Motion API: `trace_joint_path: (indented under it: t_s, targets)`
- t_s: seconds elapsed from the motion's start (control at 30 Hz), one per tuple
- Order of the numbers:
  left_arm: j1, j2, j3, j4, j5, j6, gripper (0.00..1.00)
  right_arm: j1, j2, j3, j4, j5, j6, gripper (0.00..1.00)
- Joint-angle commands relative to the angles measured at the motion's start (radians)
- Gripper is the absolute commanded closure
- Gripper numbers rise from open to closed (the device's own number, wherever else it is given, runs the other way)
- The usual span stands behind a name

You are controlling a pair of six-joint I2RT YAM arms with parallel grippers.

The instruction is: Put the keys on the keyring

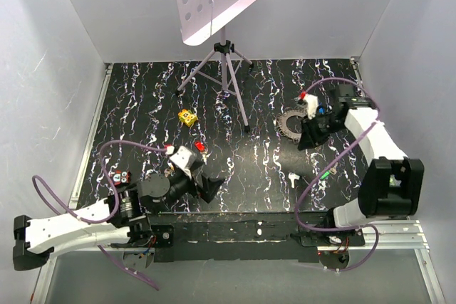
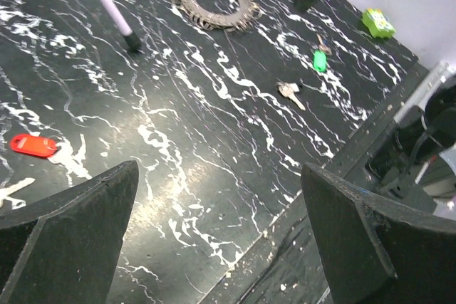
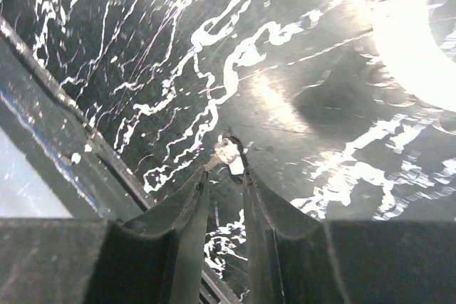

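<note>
One keyring (image 1: pixel 290 123), beside right end effector (image 3: pixel 226 176)

Left arm (image 1: pixel 71 222), right arm (image 1: pixel 374 137): white shells, black joint housings. Purple cables (image 1: pixel 132 146) loop off both. White block (image 1: pixel 184 156) with red tab at each wrist. Fingers (image 2: pixel 71 240): matte black, wedge-shaped, scuffed edges, dust specks.

The top external camera sits fixed above and behind the arm bases, looking down over the whole table (image 1: pixel 249 169). The left wrist camera looks low and obliquely across the table and shares the keyring (image 1: pixel 283 127) (image 2: pixel 206 22) with the top view. The right wrist camera faces steeply down, very near the table surface.
</note>
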Motion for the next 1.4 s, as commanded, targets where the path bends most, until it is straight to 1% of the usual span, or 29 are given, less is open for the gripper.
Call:
trace_joint_path:
  t_s: [0.0,0.03,0.07,0.13,0.17,0.2,0.23,0.3,0.33,0.4,0.47,0.57,0.7,0.77,0.93,1.37]
  targets:
    - [0.112,0.038,0.147,-0.191,-0.01,-0.043,0.02,-0.134,-0.128,0.028,0.12,-0.089,0.036,0.65]
    - [0.176,0.051,0.179,-0.227,0.063,-0.058,0.02,-0.172,-0.155,0.029,0.161,-0.106,0.059,0.62]
    - [0.265,0.062,0.198,-0.251,0.16,-0.067,0.02,-0.203,-0.164,0.026,0.207,-0.118,0.083,0.55]
    - [0.435,0.077,0.239,-0.276,0.327,-0.087,0.02,-0.257,-0.167,0.009,0.308,-0.171,0.158,0.3]
    - [0.512,0.094,0.262,-0.294,0.378,-0.093,0.02,-0.266,-0.144,0.018,0.313,-0.188,0.189,0.22]
    - [0.574,0.12,0.297,-0.322,0.428,-0.078,0.02,-0.272,-0.1,0.046,0.277,-0.205,0.183,0.22]
    - [0.612,0.15,0.342,-0.363,0.475,-0.06,0.02,-0.272,-0.051,0.095,0.207,-0.205,0.177,0.25]
    - [0.686,0.244,0.432,-0.452,0.516,-0.029,0.02,-0.272,0.046,0.184,0.076,-0.219,0.166,0.38]
    - [0.706,0.275,0.469,-0.489,0.541,-0.003,0.02,-0.272,0.075,0.202,0.069,-0.212,0.18,0.43]
    - [0.717,0.313,0.517,-0.54,0.555,0.061,0.02,-0.269,0.088,0.184,0.13,-0.155,0.236,0.46]
    - [0.717,0.318,0.505,-0.542,0.52,0.121,0.02,-0.254,0.083,0.157,0.183,-0.071,0.272,0.48]
    - [0.718,0.299,0.439,-0.517,0.461,0.179,0.02,-0.23,0.092,0.128,0.227,0.043,0.324,0.52]
    - [0.717,0.257,0.344,-0.436,0.455,0.19,0.02,-0.211,0.138,0.124,0.226,0.114,0.343,0.58]
    - [0.717,0.241,0.307,-0.391,0.463,0.192,0.02,-0.211,0.172,0.138,0.22,0.138,0.355,0.6]
    - [0.72,0.235,0.309,-0.402,0.409,0.203,0.02,-0.213,0.245,0.158,0.211,0.15,0.382,0.61]
    - [0.72,0.23,0.31,-0.402,0.412,0.207,0.02,-0.26,0.379,0.187,0.22,0.074,0.496,0.64]
